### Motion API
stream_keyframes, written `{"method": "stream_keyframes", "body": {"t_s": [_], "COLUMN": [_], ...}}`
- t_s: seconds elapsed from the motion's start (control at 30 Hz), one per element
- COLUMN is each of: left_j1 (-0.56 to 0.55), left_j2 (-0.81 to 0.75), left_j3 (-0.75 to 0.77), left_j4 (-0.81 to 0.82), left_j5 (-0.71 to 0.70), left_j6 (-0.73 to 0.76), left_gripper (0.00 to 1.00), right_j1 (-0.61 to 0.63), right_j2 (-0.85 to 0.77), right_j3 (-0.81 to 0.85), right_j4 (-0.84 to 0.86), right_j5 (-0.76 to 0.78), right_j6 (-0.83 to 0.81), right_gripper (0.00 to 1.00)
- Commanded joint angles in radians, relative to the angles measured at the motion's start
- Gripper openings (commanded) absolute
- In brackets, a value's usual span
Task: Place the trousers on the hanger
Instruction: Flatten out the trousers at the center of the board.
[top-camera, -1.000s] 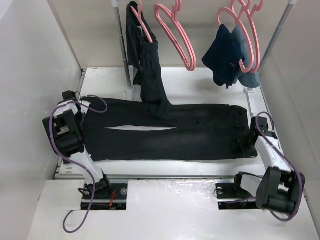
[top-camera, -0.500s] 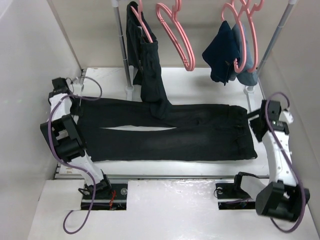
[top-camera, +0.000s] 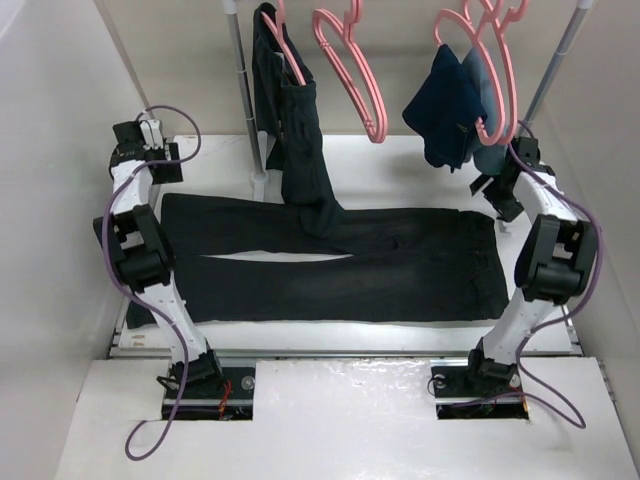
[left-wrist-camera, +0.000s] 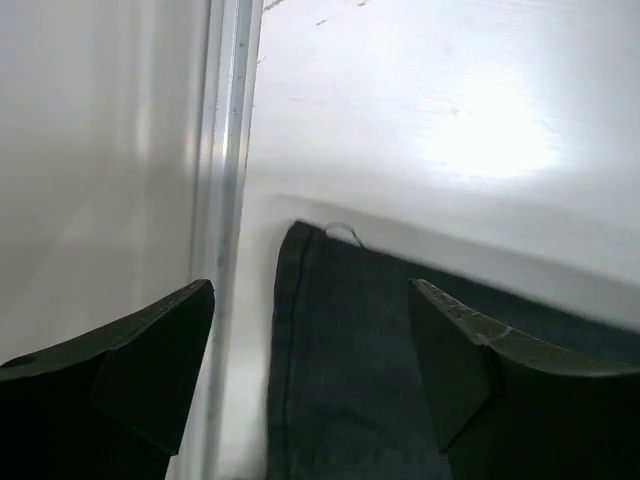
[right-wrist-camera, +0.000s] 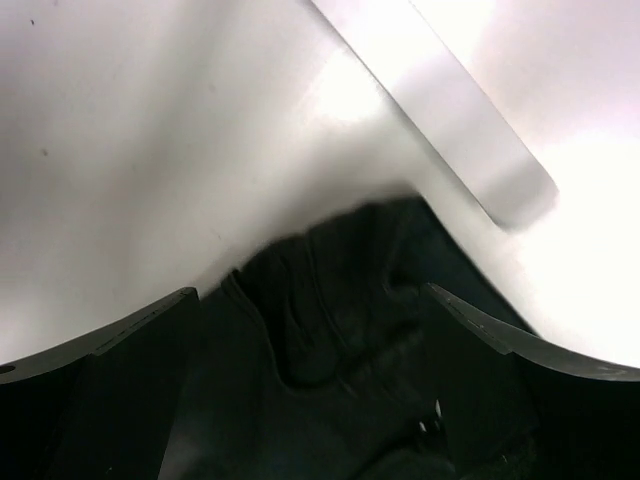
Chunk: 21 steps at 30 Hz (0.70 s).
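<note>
Hanger (top-camera: 375, 132) hook cut off at top edge, overhead cam.

- Bright overhead light; the white desk (top-camera: 400, 165) glares, with faint shadows.
- Left wrist view: hotspot at the upper right, left end effector (left-wrist-camera: 310, 292) blurred and dark.
- Right wrist view soft, possibly out of focus.

White table (top-camera: 400, 170), dark pair (top-camera: 300, 140) hung at left, navy garment (top-camera: 445, 110), perhaps shorts, at right
</note>
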Motion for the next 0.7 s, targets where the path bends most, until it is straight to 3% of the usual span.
{"method": "stream_keyframes", "body": {"t_s": [0.0, 0.03, 0.07, 0.23, 0.4, 0.5, 0.53, 0.6, 0.63, 0.67], "left_j1": [0.008, 0.008, 0.008, 0.008, -0.001, -0.01, -0.01, -0.01, -0.019, -0.019], "left_j2": [0.063, 0.099, 0.118, 0.236, 0.287, 0.287, 0.287, 0.287, 0.296, 0.296], "left_j3": [0.103, 0.114, 0.126, 0.235, 0.221, 0.19, 0.19, 0.19, 0.181, 0.172], "left_j4": [0.02, 0.035, 0.044, -0.023, -0.063, -0.063, -0.063, -0.077, -0.088, -0.088], "left_j5": [-0.04, -0.04, -0.04, -0.05, -0.078, -0.078, -0.058, -0.011, -0.01, -0.01], "left_j6": [-0.138, -0.151, -0.163, -0.175, -0.135, -0.126, -0.126, -0.126, -0.126, -0.114], "left_gripper": [0.79, 0.83, 0.96, 0.96, 0.91, 0.86, 0.83, 0.74, 0.66, 0.61], "right_j1": [0.004, 0.004, 0.004, 0.004, 0.004, 0.004, 0.004, -0.005, -0.005, -0.005], "right_j2": [0.068, 0.092, 0.141, 0.28, 0.324, 0.324, 0.324, 0.324, 0.324, 0.324], "right_j3": [0.112, 0.147, 0.164, 0.25, 0.229, 0.229, 0.229, 0.229, 0.229, 0.229], "right_j4": [0.019, 0.019, 0.019, -0.054, -0.054, -0.054, -0.054, -0.054, -0.054, -0.054], "right_j5": [-0.046, -0.046, -0.046, -0.066, -0.045, -0.035, -0.035, -0.035, -0.035, -0.035], "right_j6": [-0.059, -0.068, -0.077, -0.066, -0.056, -0.065, -0.065, -0.065, -0.065, -0.074], "right_gripper": [0.95, 0.95, 0.95, 0.95, 0.92, 0.78, 0.66, 0.57, 0.52, 0.41]}}
